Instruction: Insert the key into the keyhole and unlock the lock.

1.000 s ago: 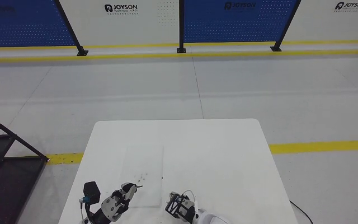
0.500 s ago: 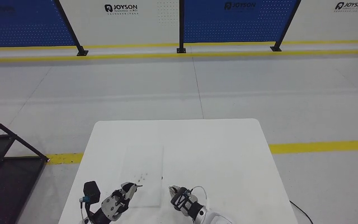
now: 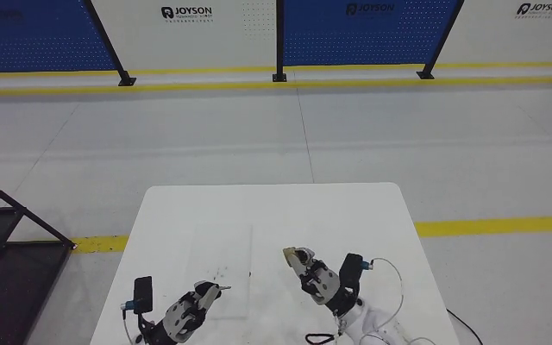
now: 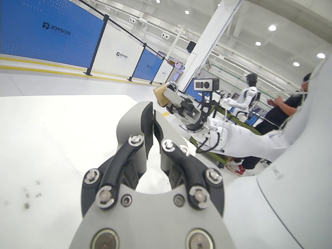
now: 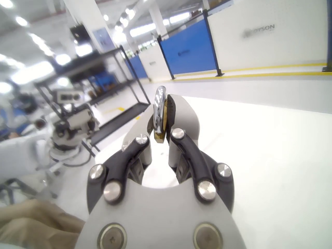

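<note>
A brass padlock (image 3: 291, 254) with a chrome shackle (image 5: 158, 99) is clamped in my right gripper (image 3: 297, 259), raised over the table's near middle. In the right wrist view the right gripper (image 5: 163, 106) is shut on the lock's body, shackle pointing back toward the wrist. My left gripper (image 3: 210, 291) hovers near the table's front left, shut on a small key (image 3: 222, 287) whose thin tip pokes out toward the lock. In the left wrist view the left gripper (image 4: 153, 113) has its pads pressed together, hiding the key, and the padlock (image 4: 159, 96) hangs a short way beyond.
The white table (image 3: 345, 216) carries a few dark specks (image 3: 226, 269) between the arms. A black cable loop (image 3: 317, 338) hangs from my right arm. A black rack (image 3: 26, 237) stands off the table's left side.
My right arm has swung from the table's front edge forward and to the right, carrying the padlock higher. The left gripper with the key has barely shifted.
</note>
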`<state>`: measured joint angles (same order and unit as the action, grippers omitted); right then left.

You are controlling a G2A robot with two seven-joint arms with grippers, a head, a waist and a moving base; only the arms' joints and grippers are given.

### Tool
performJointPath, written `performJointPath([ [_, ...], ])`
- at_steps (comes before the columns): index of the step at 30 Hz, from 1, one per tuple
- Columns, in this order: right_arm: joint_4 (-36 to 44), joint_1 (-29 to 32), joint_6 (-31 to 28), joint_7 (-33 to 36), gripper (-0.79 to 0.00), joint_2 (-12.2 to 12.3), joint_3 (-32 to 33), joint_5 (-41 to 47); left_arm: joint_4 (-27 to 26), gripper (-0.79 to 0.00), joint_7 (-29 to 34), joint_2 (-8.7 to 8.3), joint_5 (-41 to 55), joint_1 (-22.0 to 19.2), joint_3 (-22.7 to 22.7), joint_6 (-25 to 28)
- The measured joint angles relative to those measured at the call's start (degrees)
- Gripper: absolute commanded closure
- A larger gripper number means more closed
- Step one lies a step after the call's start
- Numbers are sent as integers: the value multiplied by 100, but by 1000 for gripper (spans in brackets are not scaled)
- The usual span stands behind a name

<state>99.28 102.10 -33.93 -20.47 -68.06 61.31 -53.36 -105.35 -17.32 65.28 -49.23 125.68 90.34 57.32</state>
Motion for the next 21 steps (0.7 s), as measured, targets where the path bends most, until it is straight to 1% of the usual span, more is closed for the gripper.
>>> performJointPath([
  [2, -65, -57, -470, 238, 0, 24, 77, 647, -7, 0, 9, -2, 88, -10, -42, 63],
  [4, -71, -89, -646, 443, 0, 35, 111, 928, -8, 0, 6, -2, 104, -13, -48, 72],
  [18, -67, -87, -592, 367, 0, 34, 107, 867, -8, 0, 5, -2, 99, -13, -46, 68],
  [21, -112, -240, -460, 577, 0, 0, -33, 1049, -11, 0, 94, 2, 189, -63, -129, -8],
])
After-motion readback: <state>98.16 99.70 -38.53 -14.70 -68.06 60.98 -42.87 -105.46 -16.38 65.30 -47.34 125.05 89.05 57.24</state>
